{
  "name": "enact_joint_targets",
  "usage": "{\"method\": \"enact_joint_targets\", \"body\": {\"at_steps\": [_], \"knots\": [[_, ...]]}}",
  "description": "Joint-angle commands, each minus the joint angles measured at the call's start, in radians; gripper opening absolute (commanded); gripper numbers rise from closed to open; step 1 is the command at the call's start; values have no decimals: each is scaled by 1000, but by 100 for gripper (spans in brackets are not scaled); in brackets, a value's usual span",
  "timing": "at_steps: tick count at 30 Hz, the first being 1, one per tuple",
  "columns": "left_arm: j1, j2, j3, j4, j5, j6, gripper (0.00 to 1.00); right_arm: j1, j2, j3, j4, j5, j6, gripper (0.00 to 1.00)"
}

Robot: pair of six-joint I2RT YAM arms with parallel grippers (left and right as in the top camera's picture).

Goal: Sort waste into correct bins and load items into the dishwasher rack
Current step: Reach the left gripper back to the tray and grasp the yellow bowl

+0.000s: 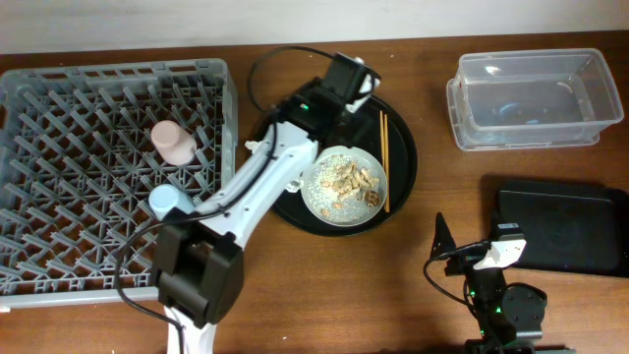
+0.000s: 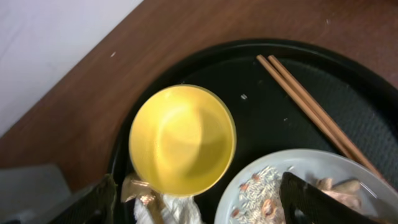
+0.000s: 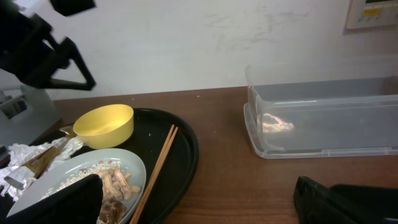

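Observation:
My left gripper (image 1: 356, 81) hangs open over the back of the round black tray (image 1: 401, 177). In the left wrist view its fingers (image 2: 199, 208) are spread wide above the yellow bowl (image 2: 181, 140), a crumpled white napkin (image 2: 171, 210) and a brown-gold wrapper (image 2: 140, 190). The speckled plate (image 1: 344, 185) holds beige food scraps. The chopsticks (image 1: 384, 157) lie to its right. The pink cup (image 1: 172, 143) and light-blue cup (image 1: 167, 202) stand in the grey rack (image 1: 59, 118). My right gripper (image 1: 470, 254) is open and empty, raised over the table and facing the tray.
The clear tub (image 1: 531, 98) stands at the back right, and the flat black container (image 1: 560, 226) lies in front of it beside my right gripper. The left arm (image 1: 256, 187) stretches across the tray's left edge and hides the bowl from above.

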Motion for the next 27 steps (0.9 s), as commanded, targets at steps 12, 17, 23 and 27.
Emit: {"method": "enact_joint_targets", "body": {"at_steps": [12, 17, 23, 27], "knots": [[3, 227, 17, 160, -39, 48, 80, -8, -2, -5, -5, 5, 3, 98], [3, 229, 17, 152, -37, 48, 59, -8, -2, -5, -5, 5, 3, 98], [3, 238, 6, 138, -13, 48, 58, -8, -2, -5, -5, 5, 3, 98], [3, 255, 6, 130, -13, 48, 56, -8, -2, -5, -5, 5, 3, 98]]}}
